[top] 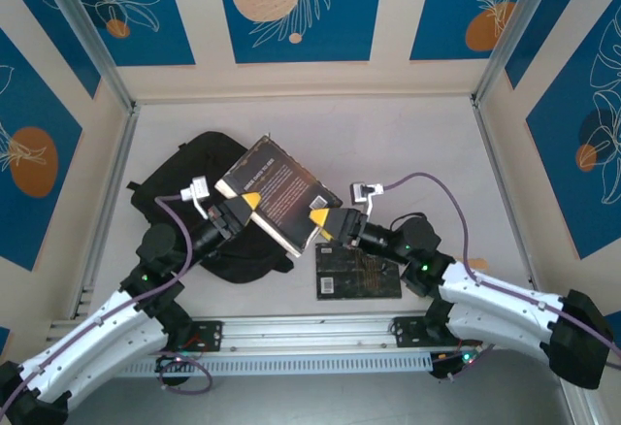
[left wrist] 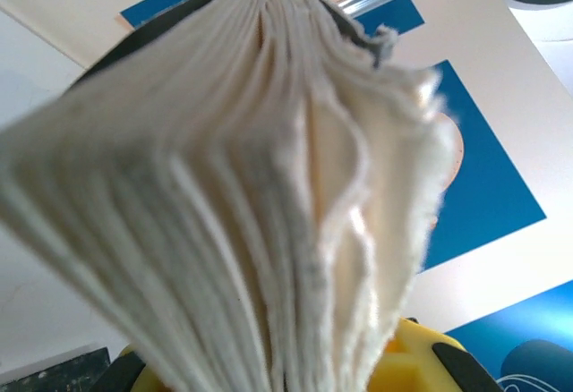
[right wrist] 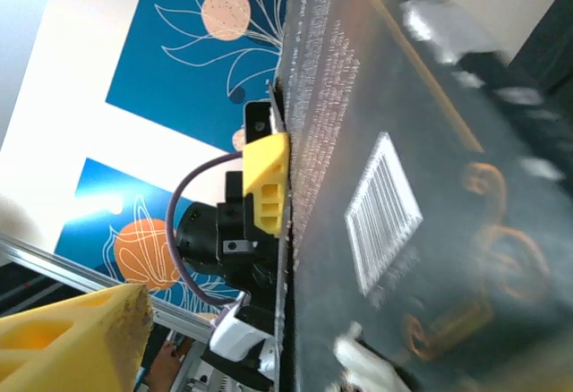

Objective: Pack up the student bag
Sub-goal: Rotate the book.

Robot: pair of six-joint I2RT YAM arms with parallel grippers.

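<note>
The student bag [top: 194, 168] is lying on the surface [top: 408, 144]. Just over its right side our left pincer [top: 243, 210] is pinching a dark book [top: 281, 192] by its page edge; our right pincer [top: 320, 219] is standing spread beside it. With one pinch only, we're risking it sagging and slipping past the bag.

There is one black backpack [top: 179, 187]. There are two books: one lifted book [top: 281, 192] with a dark cover, and one flat black book [top: 357, 275] lying down. There are two robot arms, the left arm [top: 97, 333] and the right arm [top: 505, 313]. There are two grippers with yellow fingers, the left gripper [top: 243, 210] and the right gripper [top: 320, 221]. There are two purple cables, one left cable [top: 170, 216] and one right cable [top: 437, 184].
</note>
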